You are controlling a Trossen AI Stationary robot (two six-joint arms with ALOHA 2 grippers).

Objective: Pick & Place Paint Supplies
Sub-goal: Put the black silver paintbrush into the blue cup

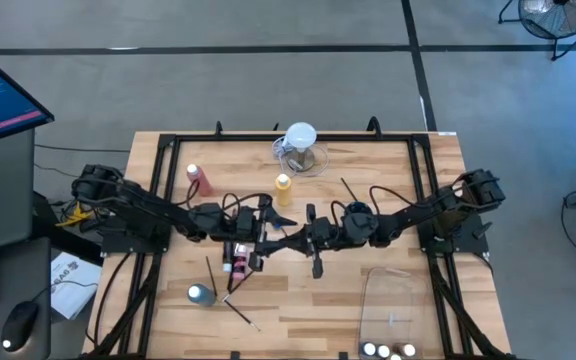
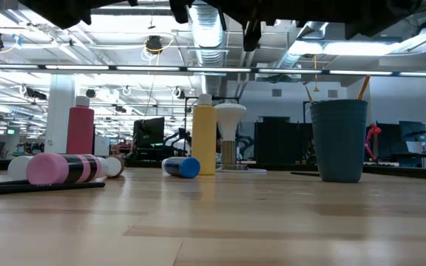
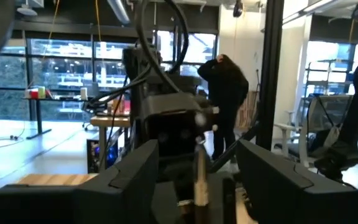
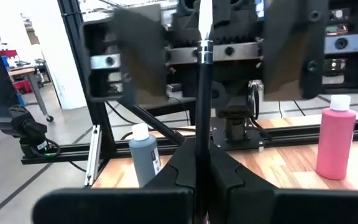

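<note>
My right pincer point(image 4: 199, 180) is clamped shut on a thin dark paintbrush point(image 4: 201, 93), held above the middle of the bench point(image 1: 368, 250). The brush runs from between my right fingers toward my left pincer point(image 3: 196, 180), which faces it at close range. My left fingers point(image 3: 132, 177) stand apart, one on either side of the brush's far end point(image 3: 199, 165); I cannot tell whether they touch it.

On the bench, the yellow bottle point(image 2: 203, 139) stands upright near the back, just beside a lamp with a white round top. The pink-red bottle point(image 2: 80, 130) stands upright toward the back left. A small bottle with a blue cap point(image 2: 180, 167) lies on its side near the yellow one. Another bottle point(image 2: 65, 168) lies flat at the front left, with a second paintbrush point(image 2: 39, 187) beside it.
</note>
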